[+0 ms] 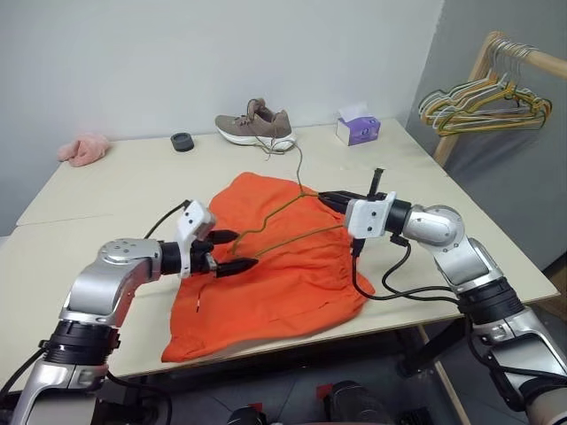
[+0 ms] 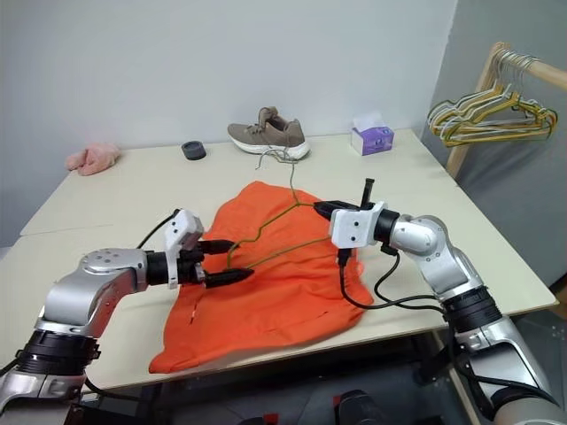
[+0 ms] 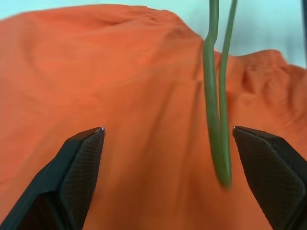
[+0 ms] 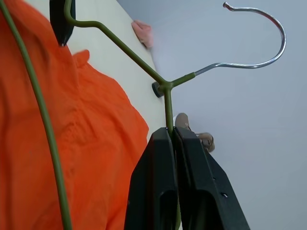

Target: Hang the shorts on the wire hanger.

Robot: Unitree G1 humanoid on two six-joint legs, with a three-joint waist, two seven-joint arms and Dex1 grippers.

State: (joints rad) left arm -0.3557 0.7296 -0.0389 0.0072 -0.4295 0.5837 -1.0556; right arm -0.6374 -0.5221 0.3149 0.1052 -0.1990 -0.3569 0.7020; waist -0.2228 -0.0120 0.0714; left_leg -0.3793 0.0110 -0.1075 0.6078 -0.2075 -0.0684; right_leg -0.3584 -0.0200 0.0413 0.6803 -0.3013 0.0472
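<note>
Two hands were busy over the orange shorts [image 1: 275,266], which lay spread on the bench [image 1: 115,199] near its front edge. The right hand [image 1: 335,201] pinched the olive wire hanger [image 1: 292,228] by one shoulder just below the neck, holding it above the cloth with its hook [image 4: 259,38] free. The left hand [image 1: 232,251], fingers spread wide, had the hanger's far corner between them. Threading looked not yet begun; I'd guess the left must next close on that corner or on the cloth.

Lab-like room: bare table [image 1: 106,190], wooden clothes rack [image 1: 496,53].
</note>
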